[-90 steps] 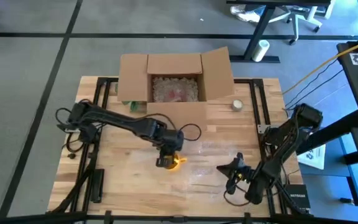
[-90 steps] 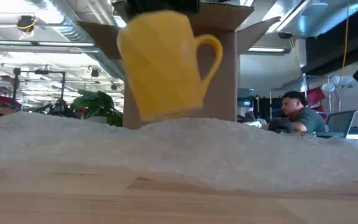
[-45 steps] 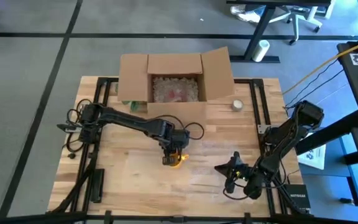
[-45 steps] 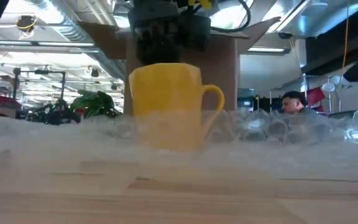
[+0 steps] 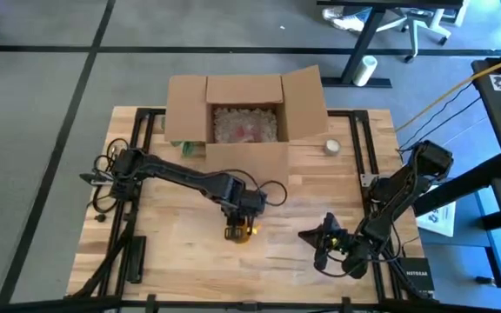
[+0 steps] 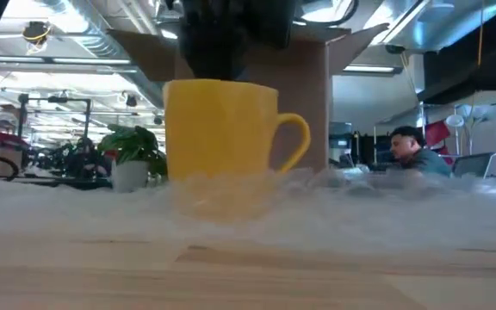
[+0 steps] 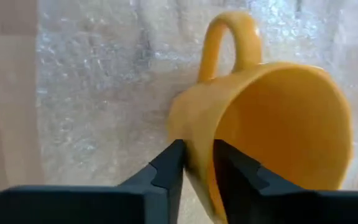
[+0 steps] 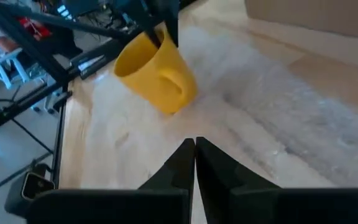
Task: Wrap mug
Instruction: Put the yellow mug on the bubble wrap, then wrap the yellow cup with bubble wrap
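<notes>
Lowered since a second ago — yellow mug (image 5: 243, 232) now down on the bubble wrap sheet (image 5: 298, 222), no longer hanging tilted above it in the low view; left arm stretched further toward 5 o'clock. Left gripper (image 5: 238, 223) over the mug near desk (image 5: 172, 252) centre, jaws clamped on the mug rim — one finger inside, one outside, per left wrist view. Mug (image 7: 272, 118) tilted in that view, handle pointing away from the fingers (image 7: 166, 171), clear wrap underneath. Low view: mug (image 6: 222, 138) upright or close to it, handle toward 3 o'clock, base sunk behind the wrap's (image 6: 360, 207) front fold, so contact with the desk not confirmable. Right gripper (image 5: 320, 243) low over the desk at about 4 o'clock from the mug, well apart from it, jaws pressed together with nothing between, seen in right wrist view (image 8: 194, 162); mug (image 8: 157, 71) beyond it on the wrap (image 8: 303, 118). Open cardboard box (image 5: 243, 113) at 12 o'clock edge of the desk, flaps out, padding inside. Tape roll (image 5: 331, 147) at 2 o'clock, just beside the box's right flap. Potted plant (image 6: 132, 155) and a seated person (image 6: 412, 151) in the room behind, low view only.
</notes>
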